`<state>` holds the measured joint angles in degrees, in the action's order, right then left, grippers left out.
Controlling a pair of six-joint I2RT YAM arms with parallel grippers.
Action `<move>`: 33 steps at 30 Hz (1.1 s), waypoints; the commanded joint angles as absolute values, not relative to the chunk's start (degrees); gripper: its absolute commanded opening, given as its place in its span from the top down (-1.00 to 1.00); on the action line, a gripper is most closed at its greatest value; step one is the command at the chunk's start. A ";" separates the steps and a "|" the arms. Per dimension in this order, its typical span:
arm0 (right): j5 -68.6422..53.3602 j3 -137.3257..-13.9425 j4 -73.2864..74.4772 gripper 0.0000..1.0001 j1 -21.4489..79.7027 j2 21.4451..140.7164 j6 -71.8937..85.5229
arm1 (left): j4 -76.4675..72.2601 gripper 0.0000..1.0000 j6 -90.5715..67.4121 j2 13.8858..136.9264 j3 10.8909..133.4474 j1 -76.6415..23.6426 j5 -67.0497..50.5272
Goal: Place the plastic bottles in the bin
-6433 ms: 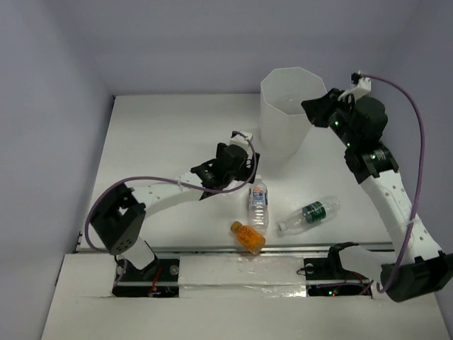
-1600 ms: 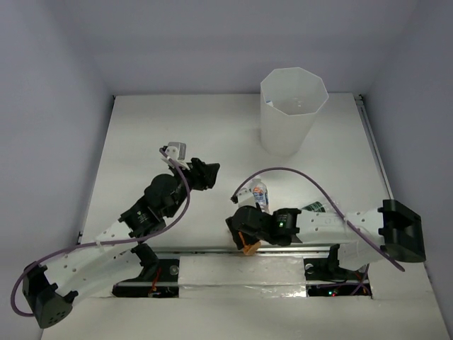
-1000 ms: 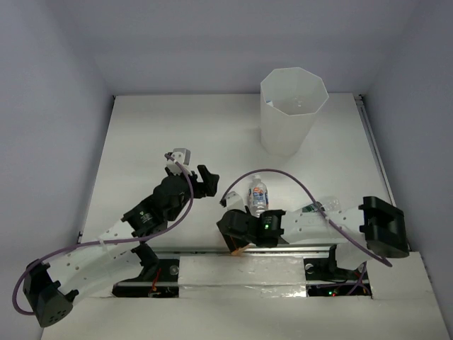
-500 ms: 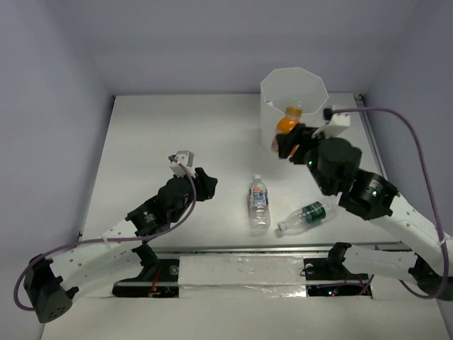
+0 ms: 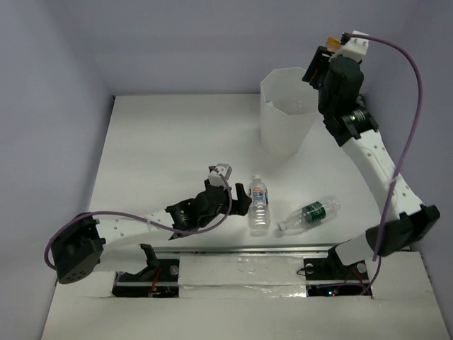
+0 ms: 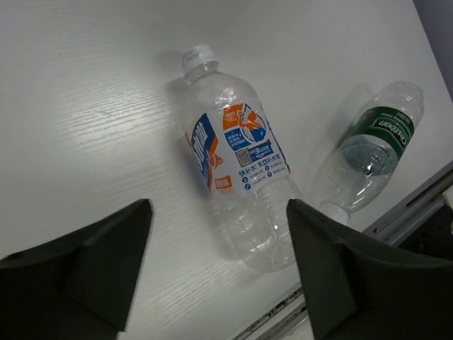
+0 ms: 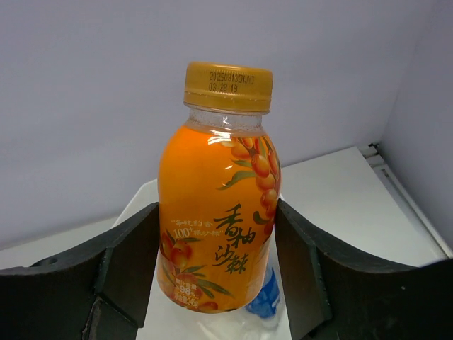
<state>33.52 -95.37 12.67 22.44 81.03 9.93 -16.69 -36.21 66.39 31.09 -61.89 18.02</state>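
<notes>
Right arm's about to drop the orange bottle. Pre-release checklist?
1. Right gripper shut on orange bottle: ok.
2. Bottle over bin mouth: cannot tell; top view puts it near the right rim.
3. Bin upright: ok.
4. Left gripper away from bin: ok, open over blue-label bottle.
5. Room in bin: cannot tell.

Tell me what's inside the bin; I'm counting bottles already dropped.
Right wrist view: a bit of blue and clear plastic shows below the orange bottle, which the right tool holds over the bin. Bottle and tool cover the rest, so no count.
</notes>
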 commanded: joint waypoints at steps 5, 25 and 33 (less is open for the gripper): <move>26.38 -106.08 13.44 -0.05 20.13 92.37 7.38 | -21.89 -0.76 -35.25 75.65 37.87 -64.16 16.79; 14.07 -78.94 5.10 -0.79 20.13 73.22 18.81 | -16.00 -0.92 -30.59 93.51 51.76 -65.21 23.38; 7.21 -62.96 1.23 -0.79 20.65 62.41 23.46 | -11.43 -0.78 -29.45 101.24 56.77 -66.27 27.85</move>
<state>11.42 -66.52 6.02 20.34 65.47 20.64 -13.80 -30.85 99.96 53.54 -65.58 24.43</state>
